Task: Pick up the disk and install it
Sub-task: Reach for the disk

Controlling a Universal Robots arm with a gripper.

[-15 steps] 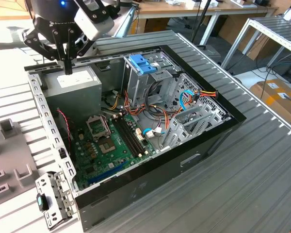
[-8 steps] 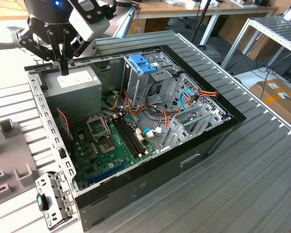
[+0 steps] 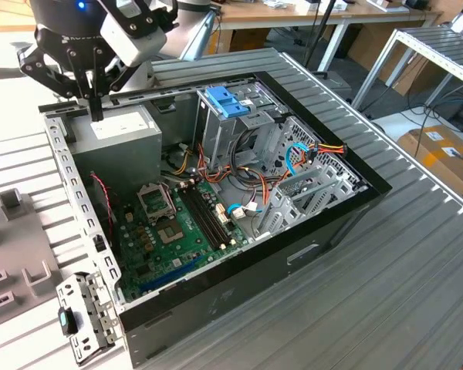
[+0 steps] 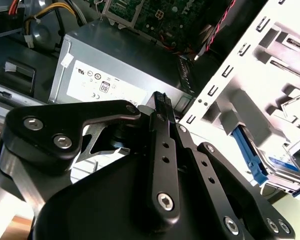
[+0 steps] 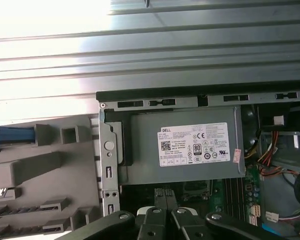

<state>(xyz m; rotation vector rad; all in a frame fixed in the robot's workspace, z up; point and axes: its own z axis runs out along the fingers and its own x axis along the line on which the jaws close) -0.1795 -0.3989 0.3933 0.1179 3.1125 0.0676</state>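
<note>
The disk (image 4: 282, 162) shows in the second wrist view as a silver slab with a white-and-blue label and a blue side rail. It lies in a pale moulded fixture (image 4: 270, 65) outside the computer case. A blue strip (image 5: 10, 134) at the edge of that fixture in the first wrist view may be its rail. My gripper (image 3: 97, 114) hangs over the grey power-supply box (image 3: 112, 131) at the case's back corner on the exterior view's left. Its black fingertips (image 4: 162, 102) are pressed together with nothing between them, and its fingers (image 5: 165, 195) point down at the box.
The open computer case (image 3: 347, 208) lies on a ribbed metal table (image 3: 417, 293). Inside are a green motherboard (image 3: 177, 223), loose cables and a metal drive cage (image 3: 247, 131) topped by a light-blue bracket (image 3: 228, 100). Grey moulded fixtures (image 3: 15, 231) lie at the exterior view's left.
</note>
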